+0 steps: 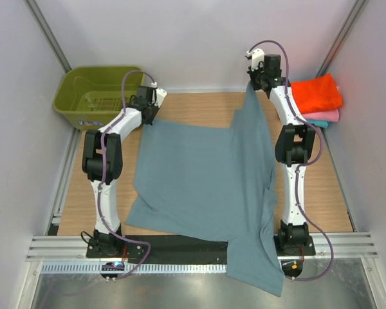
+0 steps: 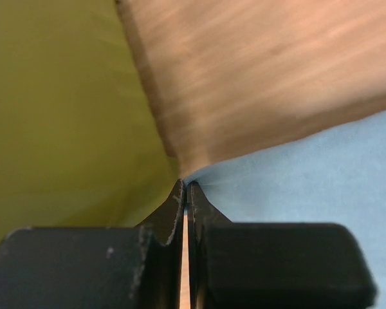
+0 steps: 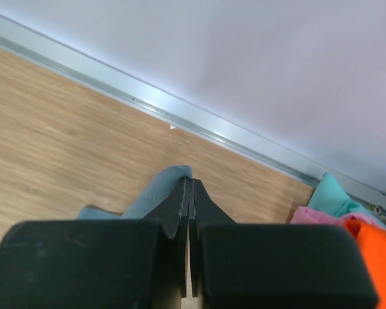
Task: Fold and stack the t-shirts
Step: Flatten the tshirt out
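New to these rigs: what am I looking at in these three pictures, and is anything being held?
Two white robot arms are bolted at the near edge of the table, each ending in a two-finger gripper. The wide picture looks down from above and behind them. The other two come from wrist cameras, the black shapes being each gripper's own fingers. A large blue-grey t-shirt lies spread on the wood, part hanging over the near edge. The left gripper is shut on its far left corner. The right gripper is shut on the far right corner, held raised. An orange t-shirt, a pink t-shirt and a teal t-shirt lie folded far right, and an olive-green basket stands far left.
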{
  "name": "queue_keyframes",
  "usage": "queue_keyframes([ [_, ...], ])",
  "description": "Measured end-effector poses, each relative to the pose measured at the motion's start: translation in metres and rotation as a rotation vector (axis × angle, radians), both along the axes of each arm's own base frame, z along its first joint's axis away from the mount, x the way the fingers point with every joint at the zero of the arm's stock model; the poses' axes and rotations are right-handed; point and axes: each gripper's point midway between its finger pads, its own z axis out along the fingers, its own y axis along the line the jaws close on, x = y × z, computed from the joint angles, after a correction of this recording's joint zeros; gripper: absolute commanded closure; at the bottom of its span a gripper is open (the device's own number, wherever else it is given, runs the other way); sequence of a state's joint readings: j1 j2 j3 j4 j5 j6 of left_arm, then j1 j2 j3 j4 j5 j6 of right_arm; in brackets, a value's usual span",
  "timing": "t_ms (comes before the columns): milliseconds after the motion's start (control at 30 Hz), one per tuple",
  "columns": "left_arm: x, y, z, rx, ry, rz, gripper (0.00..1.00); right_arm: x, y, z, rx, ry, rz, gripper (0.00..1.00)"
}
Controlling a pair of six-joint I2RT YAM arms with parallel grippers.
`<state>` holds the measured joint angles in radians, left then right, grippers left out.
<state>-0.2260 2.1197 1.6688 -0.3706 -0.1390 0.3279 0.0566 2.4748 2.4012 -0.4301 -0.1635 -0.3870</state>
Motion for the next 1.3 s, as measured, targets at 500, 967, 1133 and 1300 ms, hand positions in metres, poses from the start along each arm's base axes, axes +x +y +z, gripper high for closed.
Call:
queue_keyframes([
  [500, 0.052, 0.000, 0.010, -0.003, -0.069, 0.039, 1.00, 0.044, -0.029, 0.032, -0.088, -0.228, -0.139, 0.99],
  [967, 0.055, 0.000, 0.016, -0.011, -0.081, 0.048, 1.00, 0.065, -0.041, 0.013, -0.112, -0.290, -0.187, 0.99],
  [1133, 0.063, -0.001, 0.022, -0.022, -0.098, 0.063, 1.00, 0.070, -0.042, 0.016, -0.109, -0.321, -0.194, 0.99],
  [1300, 0.083, -0.005, 0.035, -0.035, -0.150, 0.063, 1.00, 0.073, -0.049, 0.026, -0.103, -0.357, -0.207, 0.99],
])
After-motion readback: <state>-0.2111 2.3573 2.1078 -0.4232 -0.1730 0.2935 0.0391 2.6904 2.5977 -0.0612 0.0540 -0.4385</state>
